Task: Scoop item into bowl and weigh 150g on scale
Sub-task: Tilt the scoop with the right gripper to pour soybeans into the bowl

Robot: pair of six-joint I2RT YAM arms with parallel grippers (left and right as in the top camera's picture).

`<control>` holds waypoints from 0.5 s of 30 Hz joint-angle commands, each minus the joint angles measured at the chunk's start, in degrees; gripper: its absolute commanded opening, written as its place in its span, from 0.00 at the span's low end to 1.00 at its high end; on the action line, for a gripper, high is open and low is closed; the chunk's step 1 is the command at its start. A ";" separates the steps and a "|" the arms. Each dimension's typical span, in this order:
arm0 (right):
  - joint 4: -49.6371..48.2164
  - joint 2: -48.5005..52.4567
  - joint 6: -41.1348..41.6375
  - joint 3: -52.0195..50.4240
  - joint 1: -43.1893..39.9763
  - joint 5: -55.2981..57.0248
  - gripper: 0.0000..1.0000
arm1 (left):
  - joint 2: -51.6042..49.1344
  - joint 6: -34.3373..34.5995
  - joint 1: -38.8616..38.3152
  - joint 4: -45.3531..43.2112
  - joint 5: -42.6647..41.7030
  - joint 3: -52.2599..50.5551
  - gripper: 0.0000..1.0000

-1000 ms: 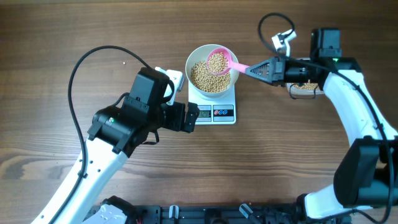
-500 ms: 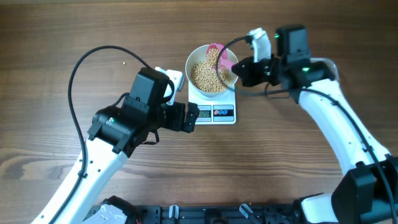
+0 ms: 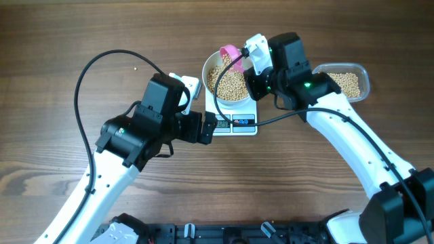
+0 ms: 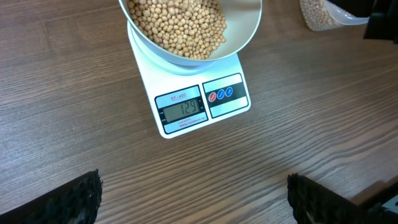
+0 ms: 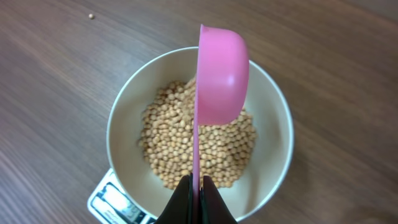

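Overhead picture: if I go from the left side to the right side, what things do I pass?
left arm → white bowl → clear tub

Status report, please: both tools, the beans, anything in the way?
Left tool open, empty, before the scale. Right tool shut on pink scoop, tipped on edge over bowl. Beans in bowl, display shows 129. Nothing blocking.
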State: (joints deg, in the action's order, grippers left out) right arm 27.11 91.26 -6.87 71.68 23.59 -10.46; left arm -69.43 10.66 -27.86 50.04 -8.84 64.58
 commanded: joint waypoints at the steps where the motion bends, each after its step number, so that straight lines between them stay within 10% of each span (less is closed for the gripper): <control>1: -0.11 -3.72 -3.02 0.11 0.20 4.92 0.04 | -0.13 0.11 -0.31 -0.13 -0.50 0.26 1.00; 15: 6.99 -7.41 -8.13 0.09 0.20 5.53 0.04 | -0.13 0.11 -0.31 -0.13 -0.50 0.26 1.00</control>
State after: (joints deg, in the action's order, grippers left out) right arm 34.30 84.90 -13.82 71.68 23.59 -5.89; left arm -69.43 10.66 -27.86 50.04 -8.84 64.58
